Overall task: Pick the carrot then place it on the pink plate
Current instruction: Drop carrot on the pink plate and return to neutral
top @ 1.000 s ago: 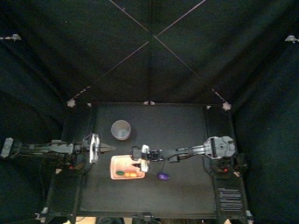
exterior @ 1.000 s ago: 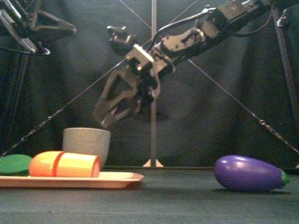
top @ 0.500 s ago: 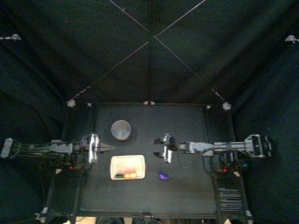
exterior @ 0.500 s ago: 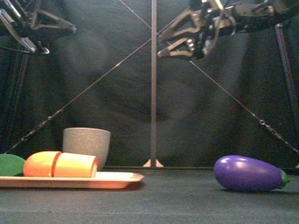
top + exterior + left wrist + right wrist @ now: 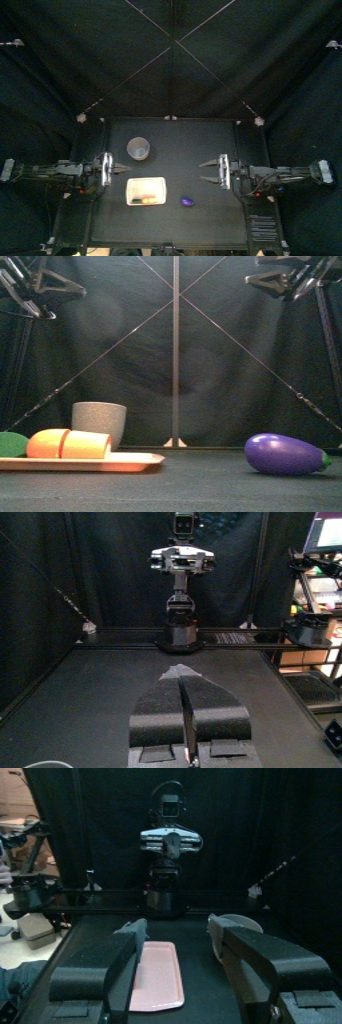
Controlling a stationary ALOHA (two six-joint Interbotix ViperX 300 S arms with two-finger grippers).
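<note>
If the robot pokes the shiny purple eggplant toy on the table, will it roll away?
Probably yes: the purple eggplant toy is rounded and lies on its side on the black table, so a poke would likely roll or spin it. Its glossy skin looks slippery to grip.

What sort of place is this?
Likely a robot lab booth: black curtains enclose a small table, left arm and right arm flank it, a toy carrot lies on a pink tray.
</note>
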